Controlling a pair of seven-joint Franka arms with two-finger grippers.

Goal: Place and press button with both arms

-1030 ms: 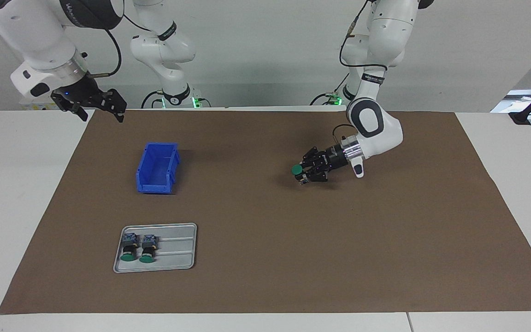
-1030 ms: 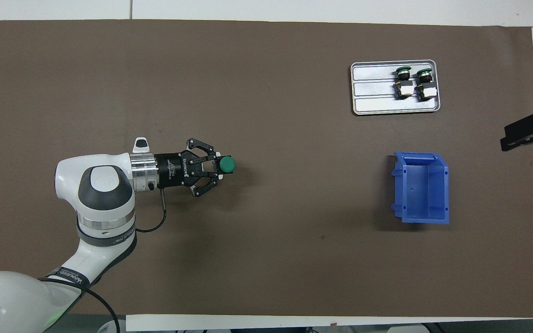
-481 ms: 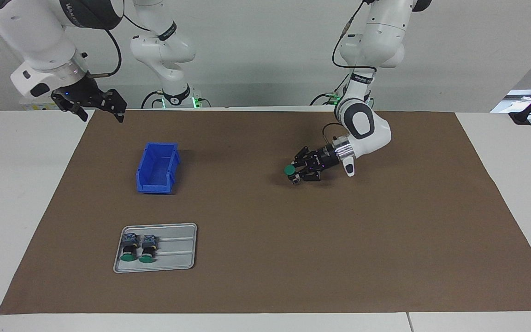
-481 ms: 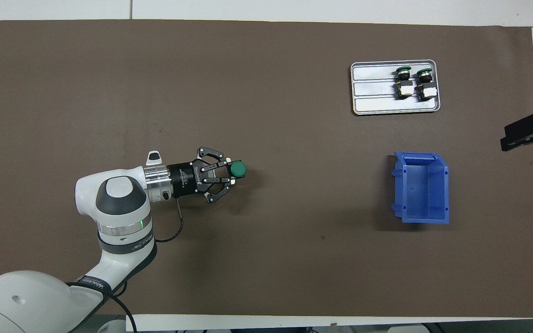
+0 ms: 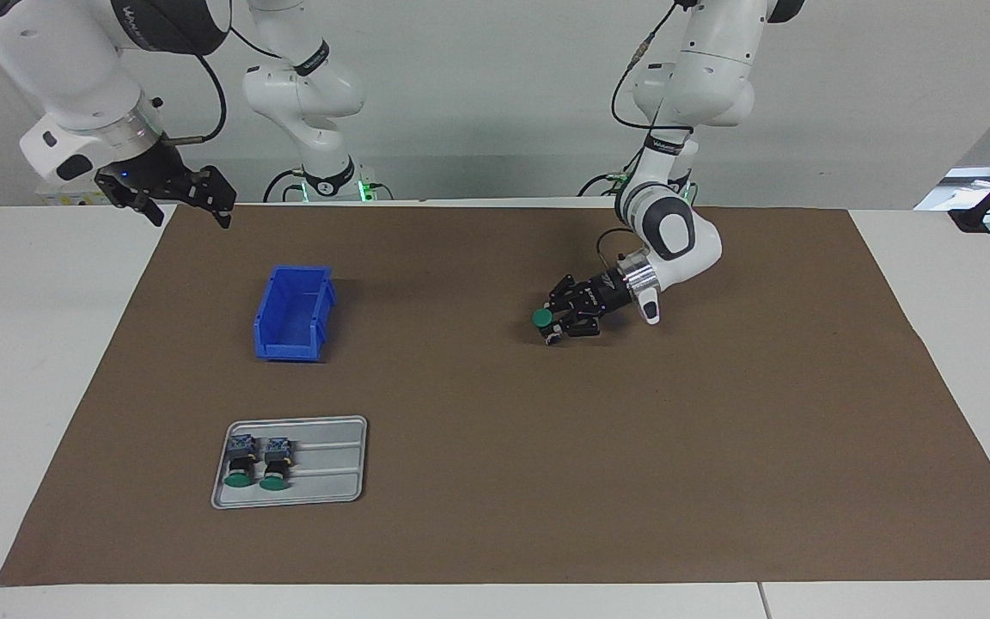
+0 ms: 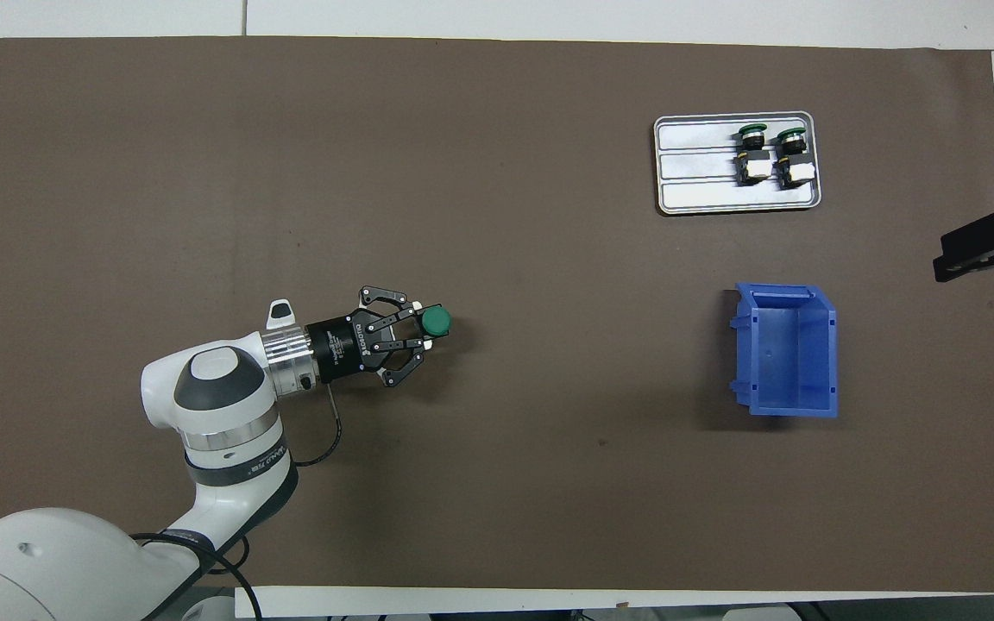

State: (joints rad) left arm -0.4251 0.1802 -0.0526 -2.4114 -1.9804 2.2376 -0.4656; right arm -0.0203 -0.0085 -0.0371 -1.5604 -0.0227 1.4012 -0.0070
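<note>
My left gripper (image 5: 552, 323) (image 6: 424, 326) is shut on a green-capped button (image 5: 543, 318) (image 6: 437, 322) and holds it low over the brown mat, cap facing away from the arm, near the mat's middle. Whether the button touches the mat I cannot tell. Two more green-capped buttons (image 5: 252, 462) (image 6: 771, 153) lie side by side in a grey tray (image 5: 333, 477) (image 6: 695, 177). My right gripper (image 5: 181, 196) (image 6: 980, 246) waits raised over the mat's edge at the right arm's end of the table.
A blue bin (image 5: 293, 311) (image 6: 786, 349) stands open on the mat, nearer to the robots than the grey tray. The brown mat (image 5: 632, 447) (image 6: 376, 155) covers most of the white table.
My left arm has carried the button a little toward the right arm's end of the table and lowered it toward the mat. The right arm has not moved.
</note>
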